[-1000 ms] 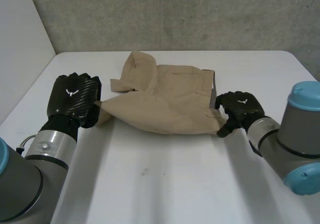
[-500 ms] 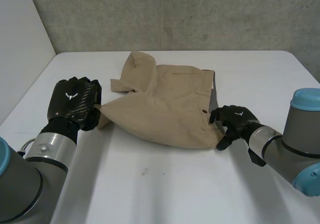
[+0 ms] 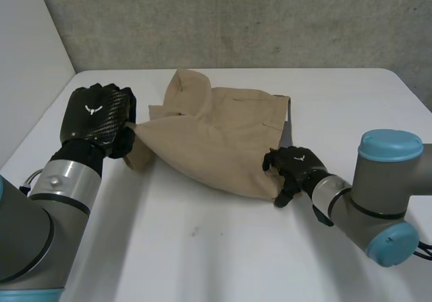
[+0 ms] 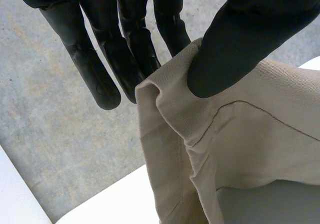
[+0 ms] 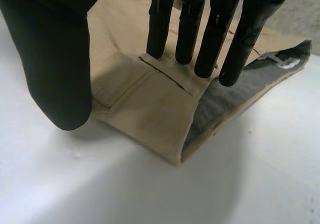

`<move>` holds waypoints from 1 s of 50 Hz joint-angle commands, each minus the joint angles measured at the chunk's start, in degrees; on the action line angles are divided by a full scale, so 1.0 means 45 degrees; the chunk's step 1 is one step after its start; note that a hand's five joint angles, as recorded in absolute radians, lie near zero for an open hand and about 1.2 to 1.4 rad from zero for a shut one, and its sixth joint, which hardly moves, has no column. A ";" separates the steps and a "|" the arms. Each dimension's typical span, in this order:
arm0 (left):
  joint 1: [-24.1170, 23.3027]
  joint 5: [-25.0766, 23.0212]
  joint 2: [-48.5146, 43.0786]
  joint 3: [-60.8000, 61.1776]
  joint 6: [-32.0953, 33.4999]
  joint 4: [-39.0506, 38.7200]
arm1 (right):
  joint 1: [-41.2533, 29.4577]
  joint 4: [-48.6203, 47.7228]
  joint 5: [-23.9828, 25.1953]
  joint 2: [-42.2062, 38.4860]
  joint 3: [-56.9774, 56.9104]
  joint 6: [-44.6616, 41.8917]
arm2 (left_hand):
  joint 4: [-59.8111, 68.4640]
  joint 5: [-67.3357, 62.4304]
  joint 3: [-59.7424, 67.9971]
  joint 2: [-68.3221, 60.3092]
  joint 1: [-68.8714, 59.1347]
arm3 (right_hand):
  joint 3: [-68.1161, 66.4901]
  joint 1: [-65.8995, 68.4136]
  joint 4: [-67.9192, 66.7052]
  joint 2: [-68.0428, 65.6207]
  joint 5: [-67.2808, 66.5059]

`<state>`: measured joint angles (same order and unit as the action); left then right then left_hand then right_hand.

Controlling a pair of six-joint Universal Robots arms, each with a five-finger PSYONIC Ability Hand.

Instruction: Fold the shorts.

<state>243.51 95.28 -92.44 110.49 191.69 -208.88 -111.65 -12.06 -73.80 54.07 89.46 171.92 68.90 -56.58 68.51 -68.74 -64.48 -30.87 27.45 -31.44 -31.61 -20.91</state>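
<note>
- On the white tabletop (image 3: 202, 248), head view: one pair of tan shorts (image 3: 223, 136) lies between two hands, the left hand (image 3: 94, 123) at its raised left end and the right hand (image 3: 295, 167) on its near right corner.
- Left wrist view: the left hand (image 4: 250, 28) pinches the shorts (image 4: 260, 134) at the hem, thumb against fingers (image 4: 125, 53).
- Right wrist view: the right hand (image 5: 50, 58) rests straight fingers (image 5: 187, 28) on the shorts (image 5: 145, 98), with the thumb spread apart and nothing gripped.

The right hand (image 3: 295, 167) has slid toward 8 o'clock across the worktop (image 3: 223, 248), fingers on the waistband corner of the shorts (image 3: 216, 140), drawing that corner inward. The left hand (image 3: 98, 116), pinching the leg hem, has shifted toward 12 o'clock.
</note>
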 commanded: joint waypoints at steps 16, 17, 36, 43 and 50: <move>0.0085 0.0019 0.0522 0.0212 0.0019 0.0596 | 0.0123 -0.0250 -0.0613 0.1380 -0.0564 -0.0353 | 0.2468 -0.2983 0.2553 -0.2503 -0.3449 | -1.0917 1.1678 -1.0790 -1.0752 -1.0910; 0.0105 -0.0001 0.0522 0.0232 0.0019 0.0733 | 0.0123 -0.0152 -0.0593 0.1653 -0.0544 -0.0470 | 0.2468 -0.2983 0.2553 -0.2503 -0.3449 | -1.0917 1.1678 -1.0790 -1.0752 -1.0910; -0.0129 -0.0079 0.1127 0.0799 0.0720 0.6612 | 0.0084 0.9319 -0.2155 0.5991 -0.0115 -0.9182 | 0.2468 -0.2983 0.2553 -0.2503 -0.3449 | -1.0917 1.1678 -1.0790 -1.0752 -1.0910; -0.0266 -0.0137 0.0369 0.0780 0.2224 0.6363 | -0.0073 0.9010 -0.2272 0.5525 0.0374 -0.9338 | 0.2468 -0.2983 0.2553 -0.2503 -0.3449 | -1.0917 1.1678 -1.0790 -1.0752 -1.0910; -0.0208 -0.0137 -0.1780 -0.0215 0.2421 0.4428 | -0.0092 0.7820 -0.2604 0.3086 -0.0501 -0.9299 | 0.2468 -0.2983 0.2553 -0.2503 -0.3449 | -1.0917 1.1678 -1.0790 -1.0752 -1.0910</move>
<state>242.35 94.70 -92.44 113.39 201.57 -181.49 -111.95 28.16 -84.38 76.60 90.49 129.60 68.90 -56.58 68.51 -68.74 -64.46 -67.71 54.43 -68.24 -67.37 -55.30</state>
